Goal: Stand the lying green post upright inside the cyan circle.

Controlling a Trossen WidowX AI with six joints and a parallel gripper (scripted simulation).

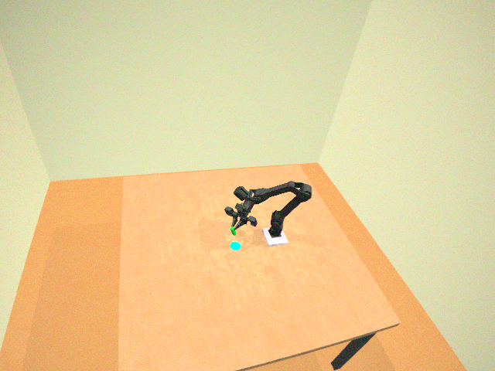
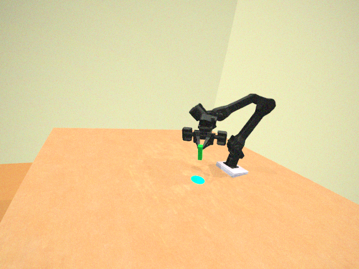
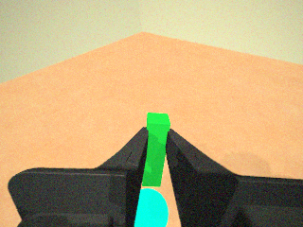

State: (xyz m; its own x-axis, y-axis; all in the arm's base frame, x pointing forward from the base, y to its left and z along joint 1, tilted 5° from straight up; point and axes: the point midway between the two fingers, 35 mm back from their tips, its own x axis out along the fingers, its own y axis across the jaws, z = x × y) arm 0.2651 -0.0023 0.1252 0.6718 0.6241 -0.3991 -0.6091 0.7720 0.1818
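The green post is held in the air above the table, close to upright, with some tilt. My gripper is shut on it, with the fingertips near its upper end in the exterior view. The cyan circle lies flat on the table below the post. In the wrist view it shows just beyond the post's lower end, partly hidden by the left finger. The post does not touch it.
The arm's white base plate stands on the wooden table to the right of the circle. Pale walls rise behind the table and on its right.
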